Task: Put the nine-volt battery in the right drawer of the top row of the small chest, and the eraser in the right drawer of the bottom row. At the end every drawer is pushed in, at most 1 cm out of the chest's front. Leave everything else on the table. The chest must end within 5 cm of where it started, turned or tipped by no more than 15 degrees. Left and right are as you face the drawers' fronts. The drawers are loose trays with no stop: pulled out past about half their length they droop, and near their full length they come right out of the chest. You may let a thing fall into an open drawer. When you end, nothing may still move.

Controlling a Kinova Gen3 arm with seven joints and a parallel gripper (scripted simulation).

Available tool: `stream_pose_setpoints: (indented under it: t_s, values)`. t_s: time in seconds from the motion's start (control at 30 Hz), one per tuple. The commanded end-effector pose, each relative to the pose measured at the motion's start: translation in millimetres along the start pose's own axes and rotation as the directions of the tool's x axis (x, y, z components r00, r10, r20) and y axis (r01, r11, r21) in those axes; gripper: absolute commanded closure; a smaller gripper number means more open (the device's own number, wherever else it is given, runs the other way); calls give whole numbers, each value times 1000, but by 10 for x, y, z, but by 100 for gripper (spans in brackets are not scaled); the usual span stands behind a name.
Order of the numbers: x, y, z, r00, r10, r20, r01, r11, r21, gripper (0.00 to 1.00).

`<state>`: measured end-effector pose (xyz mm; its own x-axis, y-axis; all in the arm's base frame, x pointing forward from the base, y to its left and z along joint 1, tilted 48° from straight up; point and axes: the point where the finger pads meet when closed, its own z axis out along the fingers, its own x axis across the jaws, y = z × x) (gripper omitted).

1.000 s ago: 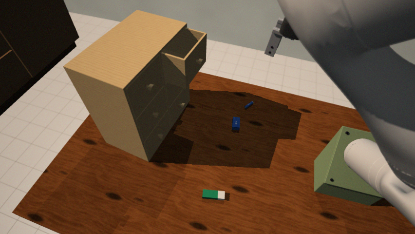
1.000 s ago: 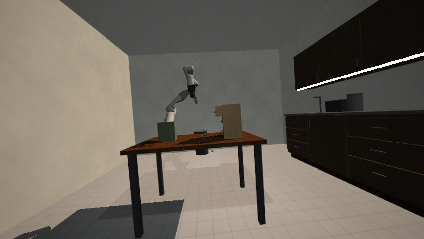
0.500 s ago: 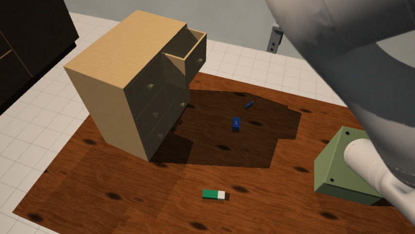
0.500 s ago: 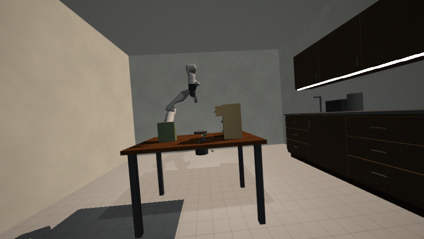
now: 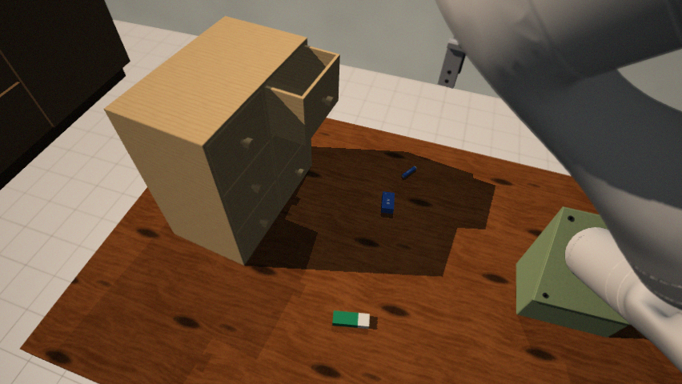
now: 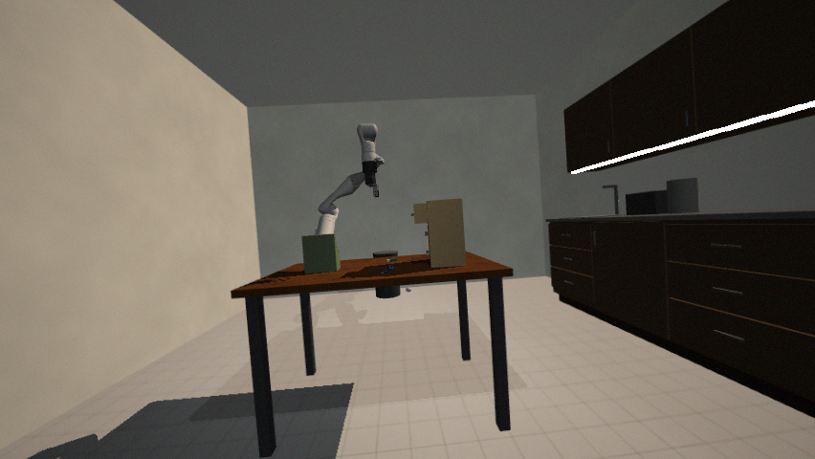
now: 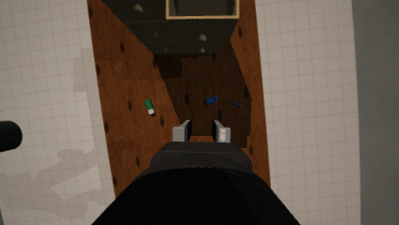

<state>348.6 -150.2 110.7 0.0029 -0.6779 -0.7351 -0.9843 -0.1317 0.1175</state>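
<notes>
I see the hand [image 7: 201, 130] high above the worktop [image 5: 142, 305], pointing down, fingers apart, holding nothing. Chest [image 5: 205, 138] has its top-right drawer [image 5: 305, 81] pulled out. Battery [image 5: 387, 202] lies in front of the chest; eraser [image 5: 351, 318] further out, well apart.

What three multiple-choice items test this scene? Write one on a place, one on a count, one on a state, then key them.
1. Where is the eraser?
A. in a drawer
B. on the table, away from the chest
C. in the gripper

2. How many drawers stand pulled out?
A. one
B. two
C. none

3. How is the gripper?
A. shut on the battery
B. shut on the eraser
C. open, empty

Key: 1 B, it lies on the table apart from the chest. 2 A, only the top right drawer sticks out. 3 C, its fingers are apart with nothing between them, and the battery lies on the table.
</notes>
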Motion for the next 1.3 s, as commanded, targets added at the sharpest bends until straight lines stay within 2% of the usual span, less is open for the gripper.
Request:
stream_pose_setpoints:
  t_s: [0.0,0.43,0.73,0.93,1.0,1.27]
  values:
    - [3,-1,-4,1000,-2,-1,2,1000,1,33]
    - [51,-50,110,997,-81,-3,81,997,-3,33]
    - [148,-152,375,966,-259,-3,259,966,-11,33]
    - [228,-242,644,905,-425,-2,425,905,-16,33]
    - [228,-242,644,905,-425,-2,425,905,-16,33]
    - [329,-362,1095,748,-663,5,663,748,-20,33]
